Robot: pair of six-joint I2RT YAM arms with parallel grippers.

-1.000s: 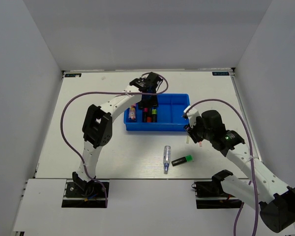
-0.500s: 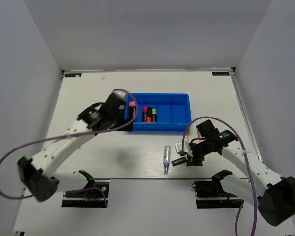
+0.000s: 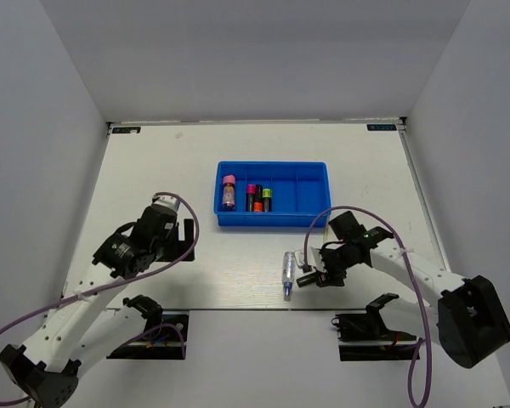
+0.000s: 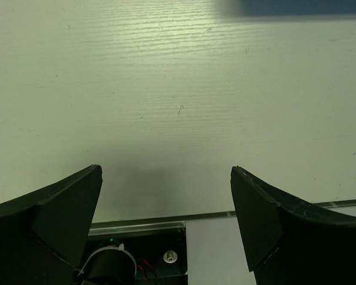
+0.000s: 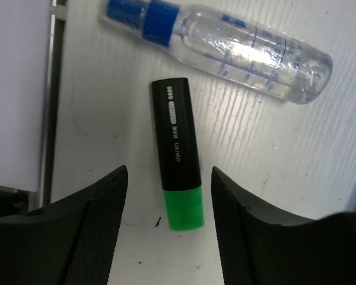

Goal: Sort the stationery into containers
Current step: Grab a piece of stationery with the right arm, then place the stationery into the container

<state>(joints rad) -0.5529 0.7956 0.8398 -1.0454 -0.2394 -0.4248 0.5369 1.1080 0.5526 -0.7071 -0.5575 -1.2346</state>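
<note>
The right gripper (image 5: pixel 169 190) is hovering with fingers spread on either side of the green-capped highlighter (image 5: pixel 177 148). The highlighter is lying near the near edge of the bench (image 4: pixel 178 89), just beside the clear blue-tipped bottle (image 5: pixel 237 50). The left gripper (image 4: pixel 166 172), also spread and holding nothing, is hanging toward the near left corner. The blue tray (image 3: pixel 272 220) is sitting nearer the far edge.

You have a white wood-grain table (image 3: pixel 170 170) bearing a shallow bright-blue plastic tray (image 3: pixel 272 220) mid-table and, nearer you, a clear blue-tipped bottle (image 3: pixel 287 270) just beside a black green-capped highlighter (image 5: pixel 179 155), not touching.
</note>
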